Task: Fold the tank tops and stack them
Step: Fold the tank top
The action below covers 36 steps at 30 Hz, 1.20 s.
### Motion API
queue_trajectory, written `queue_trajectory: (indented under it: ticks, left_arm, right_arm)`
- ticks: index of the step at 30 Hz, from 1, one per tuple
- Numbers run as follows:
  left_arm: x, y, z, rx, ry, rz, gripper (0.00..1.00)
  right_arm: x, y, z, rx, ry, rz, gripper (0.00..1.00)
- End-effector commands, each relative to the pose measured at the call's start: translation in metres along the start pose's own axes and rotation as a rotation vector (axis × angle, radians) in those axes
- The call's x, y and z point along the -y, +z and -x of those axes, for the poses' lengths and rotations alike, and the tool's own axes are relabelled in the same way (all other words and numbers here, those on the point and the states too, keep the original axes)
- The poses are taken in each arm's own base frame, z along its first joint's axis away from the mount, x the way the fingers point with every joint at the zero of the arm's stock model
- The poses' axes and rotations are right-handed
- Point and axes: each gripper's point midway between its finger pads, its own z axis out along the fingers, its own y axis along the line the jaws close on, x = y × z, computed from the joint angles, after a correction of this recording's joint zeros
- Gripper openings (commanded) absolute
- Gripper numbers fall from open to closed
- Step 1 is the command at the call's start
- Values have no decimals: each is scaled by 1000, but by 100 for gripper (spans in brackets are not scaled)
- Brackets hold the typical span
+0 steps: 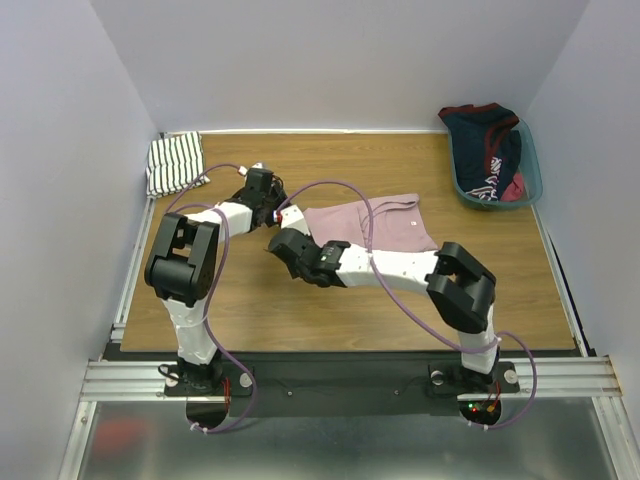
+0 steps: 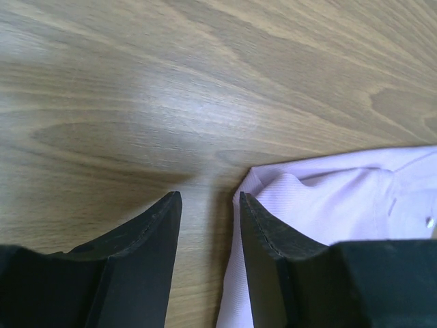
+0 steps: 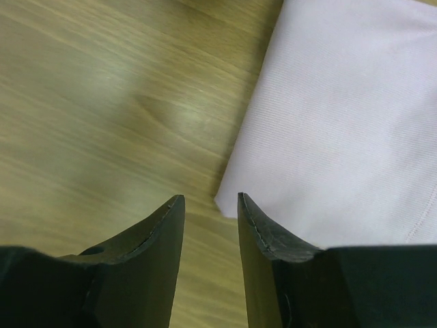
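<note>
pink tank top [image 1: 375, 225]: is lying flat mid-table, just right of centre in the top view; long axis is running left to right, tilting slightly up toward the right.
striped tank top [image 1: 175, 163]: is sitting as a folded bundle at the upper left corner of the table [image 1: 300, 310], well apart from both arms.
left gripper [image 2: 208, 195]: jaws are standing apart with only bare wood showing between them; the pink top's corner [image 2: 328, 205] is lying just right of the gap, against the right-hand finger [image 2: 263, 232].
right gripper [image 3: 208, 197]: jaws are likewise standing parted and gripping nothing; the pink top [image 3: 341, 123] is filling the upper right of the frame, its near corner pointing into the gap just beyond the tips.
key relation: both grippers are meeting the same short left edge, the left gripper [image 1: 285, 214] at its upper corner, the right gripper [image 1: 280, 243] at its lower corner; the cloth is extending rightward from both.
judgement: each arm is nearest its own corner; a pinch needs a small rightward shift.
</note>
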Motion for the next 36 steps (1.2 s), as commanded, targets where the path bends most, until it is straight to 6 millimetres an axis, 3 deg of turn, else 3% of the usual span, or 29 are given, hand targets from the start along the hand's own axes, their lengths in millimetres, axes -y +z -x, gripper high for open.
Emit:
queue_trajectory:
  ticks: [1, 10, 16, 19, 27, 33, 34, 36]
  left_arm:
    - [26, -15, 8, 5, 45, -128, 51]
    - [35, -20, 2, -20, 36, -202, 51]
    - [39, -31, 5, -6, 29, -222, 51]
    - [41, -35, 5, -1, 20, -230, 51]
    - [36, -51, 7, 20, -14, -239, 51]
    - [38, -63, -1, 20, -28, -286, 52]
    - [36, -66, -8, 6, -31, -297, 52]
    - [38, -70, -11, 7, -38, -325, 52]
  right_arm:
    - [10, 11, 5, 27, -47, -108, 43]
    - [8, 33, -13, -5, -92, -146, 42]
    - [3, 29, -27, -22, -104, -140, 43]
    - [5, 36, -43, -50, -121, -158, 42]
    - [11, 36, -56, -73, -127, -169, 24]
    - [10, 23, -53, -82, -128, -114, 1]
    - [8, 16, -44, -63, -112, -88, 0]
    - [2, 8, -49, -80, -105, -19, 0]
